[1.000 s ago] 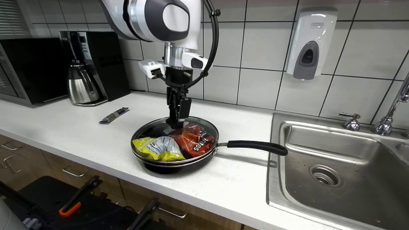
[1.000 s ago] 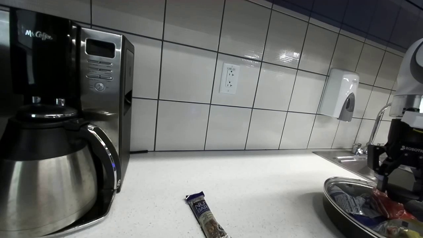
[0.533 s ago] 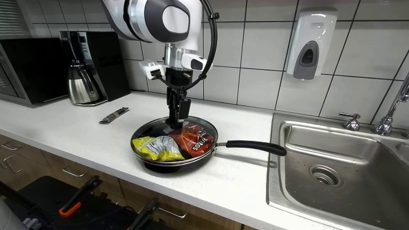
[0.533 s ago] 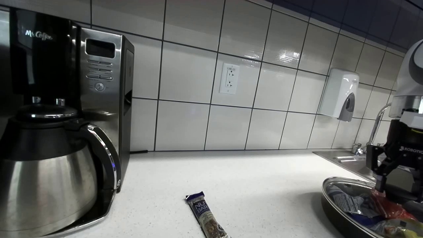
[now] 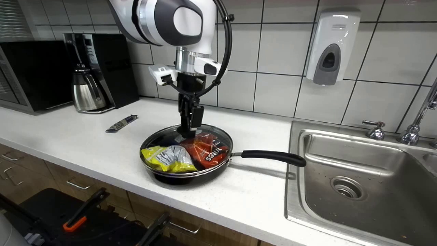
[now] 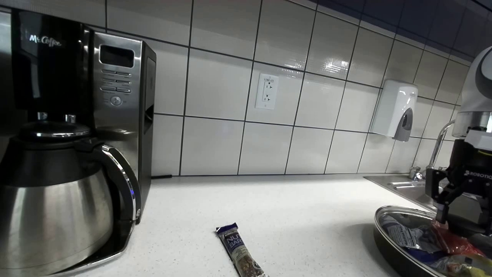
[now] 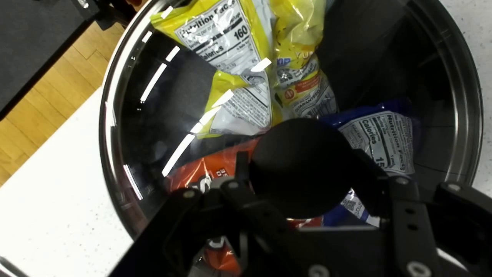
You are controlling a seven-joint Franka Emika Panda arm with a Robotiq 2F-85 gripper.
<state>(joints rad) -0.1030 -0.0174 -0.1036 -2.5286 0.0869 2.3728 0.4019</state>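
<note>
Fingers (image 6: 442, 215) open around knob (image 7: 301, 169) above pan (image 5: 189, 181), partly blocking my view of red bag (image 7: 215, 163), blue bag (image 7: 384, 134) inside. Nut bar (image 5: 121, 124) near pan.

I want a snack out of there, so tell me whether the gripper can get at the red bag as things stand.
Probably not: the glass lid lies over the pan with the red bag beneath it, and the gripper straddles the lid's knob, above the glass.
</note>
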